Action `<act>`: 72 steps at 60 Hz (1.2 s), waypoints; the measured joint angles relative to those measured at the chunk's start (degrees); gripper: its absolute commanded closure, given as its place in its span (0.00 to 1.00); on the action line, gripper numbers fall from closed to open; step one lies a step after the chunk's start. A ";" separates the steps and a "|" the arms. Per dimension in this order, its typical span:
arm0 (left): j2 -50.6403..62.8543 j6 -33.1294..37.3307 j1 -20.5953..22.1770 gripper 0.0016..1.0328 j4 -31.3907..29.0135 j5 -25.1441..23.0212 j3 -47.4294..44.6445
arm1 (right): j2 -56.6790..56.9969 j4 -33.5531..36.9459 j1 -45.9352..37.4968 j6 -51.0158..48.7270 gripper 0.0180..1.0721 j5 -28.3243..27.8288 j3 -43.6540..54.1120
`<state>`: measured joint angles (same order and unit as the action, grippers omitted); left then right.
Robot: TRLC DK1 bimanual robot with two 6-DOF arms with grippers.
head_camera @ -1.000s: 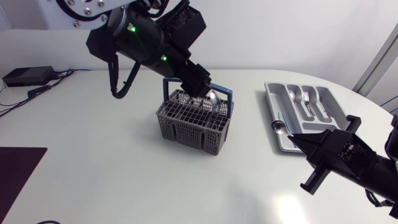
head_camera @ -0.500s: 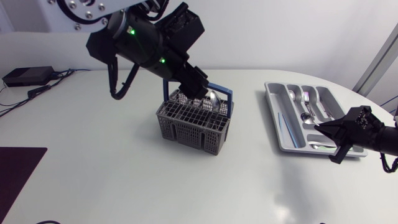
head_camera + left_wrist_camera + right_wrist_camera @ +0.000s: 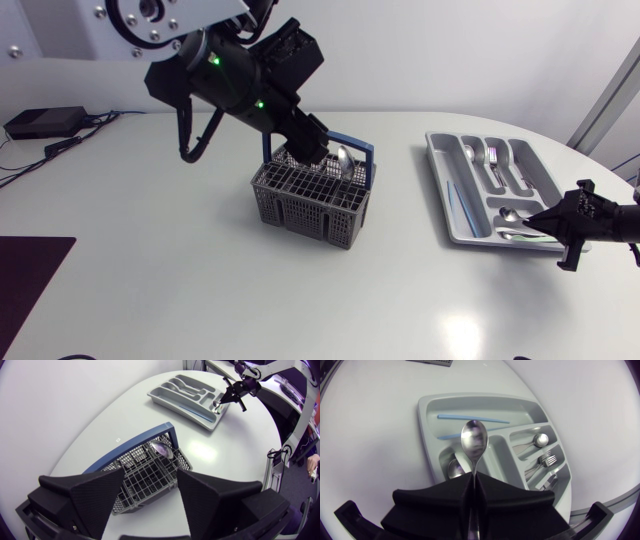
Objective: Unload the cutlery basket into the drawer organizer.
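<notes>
While the left arm leans in from the upper left, the left pincer hangs over the back of the basket. This is a grey grid box with a blue handle, standing mid-worktop. Well to the right lies the organizer. The right pincer sits at its near corner with a spoon whose bowl is over the tray's front end.

From the left wrist, the left pincer's fingers stand wide apart with nothing between them. The basket is below and just ahead. A second spoon rests its bowl at the basket's far end, by the handle. The organizer is well beyond.

From the right wrist, the fingers are pressed together on the spoon's handle and the bowl sticks out ahead above the organizer. Two blue sticks lie in the long compartment. A fork and more spoons lie in the smaller ones.
</notes>
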<state>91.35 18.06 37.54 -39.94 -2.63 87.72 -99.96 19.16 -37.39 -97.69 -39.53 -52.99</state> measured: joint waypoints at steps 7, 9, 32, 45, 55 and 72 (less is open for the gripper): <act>0.22 0.00 0.00 0.16 0.00 -0.11 0.00 | -2.54 0.48 -0.24 -4.61 0.94 3.17 -1.20; 0.22 0.00 0.00 0.16 0.00 -0.13 0.00 | -3.02 0.46 -0.24 -5.57 0.94 3.85 -1.42; 1.92 -0.57 -0.02 0.16 -0.02 -2.12 0.00 | -3.89 -7.50 -0.17 -7.15 0.44 5.97 -1.03; 2.38 -3.32 -1.09 0.16 0.00 -6.38 0.00 | -0.57 -8.90 -0.15 -3.58 0.33 4.59 0.94; 4.37 -6.73 -3.13 0.16 0.00 -11.04 0.00 | 6.29 -8.79 1.01 1.81 0.27 3.13 3.41; 8.37 -13.64 -5.01 0.13 0.57 -20.24 0.02 | 20.06 -5.73 4.46 13.40 0.20 -1.20 10.10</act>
<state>99.72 4.43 32.53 -39.38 -22.87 87.74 -79.90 13.43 -32.93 -84.29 -40.73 -42.89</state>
